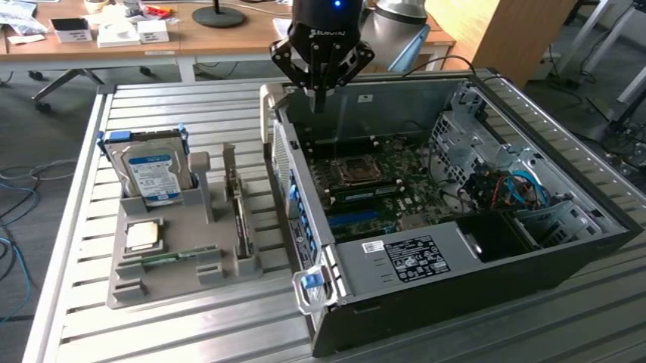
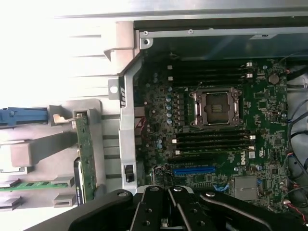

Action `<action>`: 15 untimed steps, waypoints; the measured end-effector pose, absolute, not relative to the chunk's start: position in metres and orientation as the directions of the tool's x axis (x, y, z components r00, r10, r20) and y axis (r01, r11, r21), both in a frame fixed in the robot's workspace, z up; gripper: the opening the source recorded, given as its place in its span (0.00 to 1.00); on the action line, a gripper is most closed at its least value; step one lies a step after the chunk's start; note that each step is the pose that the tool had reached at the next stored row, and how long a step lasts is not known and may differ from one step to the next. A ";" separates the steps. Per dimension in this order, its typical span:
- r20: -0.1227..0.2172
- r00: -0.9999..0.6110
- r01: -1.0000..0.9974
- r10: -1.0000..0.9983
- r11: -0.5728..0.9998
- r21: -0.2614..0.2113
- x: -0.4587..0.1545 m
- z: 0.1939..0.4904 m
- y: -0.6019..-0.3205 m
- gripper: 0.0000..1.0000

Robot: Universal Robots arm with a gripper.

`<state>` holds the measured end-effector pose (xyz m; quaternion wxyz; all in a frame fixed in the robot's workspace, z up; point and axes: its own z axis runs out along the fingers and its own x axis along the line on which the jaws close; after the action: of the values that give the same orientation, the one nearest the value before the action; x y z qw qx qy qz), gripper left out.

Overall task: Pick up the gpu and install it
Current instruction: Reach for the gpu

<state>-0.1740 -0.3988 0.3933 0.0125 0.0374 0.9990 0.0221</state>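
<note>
The gpu [image 1: 240, 219] stands on its edge in a slot of the grey holder [image 1: 202, 281] at the exterior view's left; the wrist view shows its thin green edge [image 2: 85, 151] with a black part at one end. My gripper [image 1: 320, 104] hangs shut above the open computer case [image 1: 464, 291], off to the right of the gpu and well apart from it. Its black fingers [image 2: 159, 209] are pressed together with nothing between them, over the motherboard [image 2: 216, 144] near a blue slot [image 2: 194, 170].
The holder also carries a silver hard drive [image 1: 151, 175] with a blue-white label, a square processor chip [image 1: 144, 236] and a narrow green memory stick [image 1: 174, 257]. Inside the case are an empty processor socket [image 1: 353, 172], a power supply [image 1: 419, 257] and blue cables [image 1: 520, 189]. A wooden desk [image 1: 151, 38] stands behind.
</note>
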 end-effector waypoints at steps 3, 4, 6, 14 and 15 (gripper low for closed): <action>-0.023 -0.997 0.074 0.075 0.996 0.045 -0.177 0.393 -0.399 0.11; -0.023 -0.997 0.074 0.075 0.996 0.045 -0.178 0.393 -0.399 0.11; -0.023 -0.997 0.074 0.075 0.996 0.045 -0.179 0.393 -0.399 0.11; -0.023 -0.997 0.074 0.075 0.996 0.045 -0.183 0.393 -0.399 0.11; -0.023 -0.997 0.074 0.075 0.996 0.045 -0.183 0.393 -0.399 0.11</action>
<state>-0.1828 -0.3989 0.3933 0.0125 0.0374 0.9990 0.0221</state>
